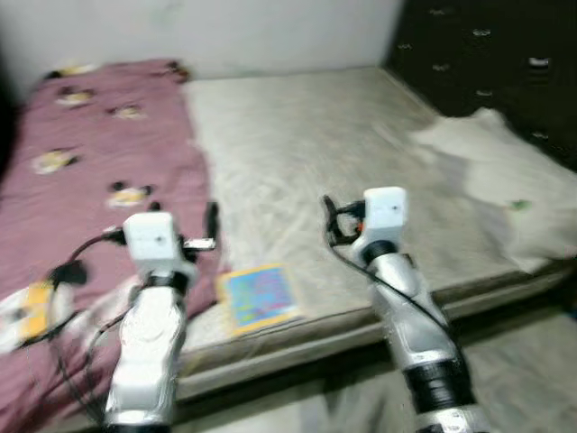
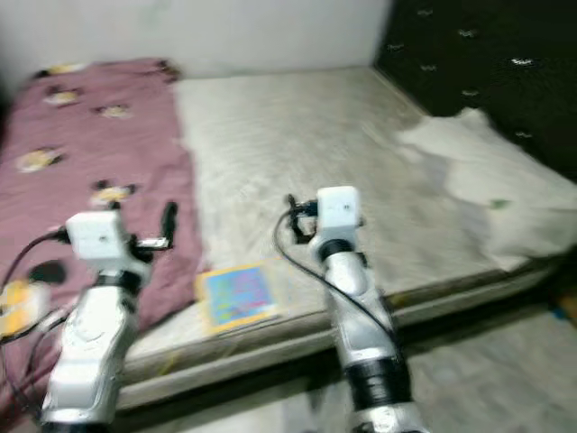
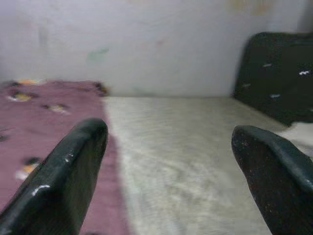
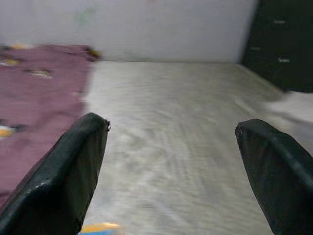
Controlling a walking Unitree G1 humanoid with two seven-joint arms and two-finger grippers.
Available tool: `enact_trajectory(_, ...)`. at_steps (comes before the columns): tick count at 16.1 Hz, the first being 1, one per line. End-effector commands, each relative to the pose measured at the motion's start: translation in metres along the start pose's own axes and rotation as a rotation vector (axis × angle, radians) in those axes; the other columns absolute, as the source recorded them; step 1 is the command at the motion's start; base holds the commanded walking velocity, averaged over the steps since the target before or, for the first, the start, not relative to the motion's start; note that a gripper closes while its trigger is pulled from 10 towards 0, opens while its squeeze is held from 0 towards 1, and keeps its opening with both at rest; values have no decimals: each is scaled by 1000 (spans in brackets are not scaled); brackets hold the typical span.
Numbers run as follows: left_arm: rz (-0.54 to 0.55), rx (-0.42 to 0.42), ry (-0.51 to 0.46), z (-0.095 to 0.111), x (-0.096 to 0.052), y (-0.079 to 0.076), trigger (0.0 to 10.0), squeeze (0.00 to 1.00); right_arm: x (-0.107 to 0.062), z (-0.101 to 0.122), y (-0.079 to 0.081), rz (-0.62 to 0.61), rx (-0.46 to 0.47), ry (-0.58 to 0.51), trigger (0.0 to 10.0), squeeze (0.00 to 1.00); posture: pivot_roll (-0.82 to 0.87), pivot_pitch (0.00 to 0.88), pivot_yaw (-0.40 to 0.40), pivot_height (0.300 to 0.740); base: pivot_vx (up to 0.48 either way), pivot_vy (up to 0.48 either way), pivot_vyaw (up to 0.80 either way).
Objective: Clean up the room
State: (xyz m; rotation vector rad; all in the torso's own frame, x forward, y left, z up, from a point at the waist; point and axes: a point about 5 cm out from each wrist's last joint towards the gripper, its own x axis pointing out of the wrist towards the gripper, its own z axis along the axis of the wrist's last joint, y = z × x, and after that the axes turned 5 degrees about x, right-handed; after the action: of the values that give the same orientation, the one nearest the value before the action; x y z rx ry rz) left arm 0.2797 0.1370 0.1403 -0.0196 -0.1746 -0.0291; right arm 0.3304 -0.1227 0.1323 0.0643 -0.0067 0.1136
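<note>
Bed: bare grey mattress (image 1: 334,153) takes up most of the head view, against a pale wall.
Blanket: maroon patterned blanket (image 1: 81,180) covers the robot's-left part of the mattress, rumpled toward the near edge.
Sheet: pale crumpled cloth (image 1: 505,185) lies on the far-right side, near a dark headboard (image 1: 487,54).
Book: colourful flat book (image 1: 259,296) at the near mattress edge, just beside the blanket, between the two arms.
Left gripper (image 3: 171,156): raised over the blanket edge, fingers spread wide, nothing held.
Right gripper (image 4: 171,161): raised over bare mattress, fingers spread, nothing held.
Step (judged): approach; book is the likely first pickup.
Technique: head views blurred; settle stance first, then lower one gripper flat-on to pinch the overhanging edge.
</note>
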Motion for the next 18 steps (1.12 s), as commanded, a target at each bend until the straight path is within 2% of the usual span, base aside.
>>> enact_trajectory(1,29,25,2,1,-1,8,10000,0,2,4,5,7,14,-16,10000,0,-48,44,-44,740,0,0,0)
enact_trajectory(6,19,30,-8,2,0,7,10000,0,2,4,7,23,-12,-28,10000,0,-47,45,-44,740,0,0,0)
enact_trajectory(9,7,27,-15,2,1,6,10000,0,2,4,7,23,-19,-28,10000,0,-47,45,-44,740,0,0,692)
enact_trajectory(13,7,20,-13,2,1,6,10000,0,2,3,7,23,-24,-26,10000,0,-47,45,-44,740,272,0,800)
enact_trajectory(18,10,7,-10,2,1,5,10000,0,2,1,7,24,-19,-15,10000,0,-47,40,-43,740,0,0,91)
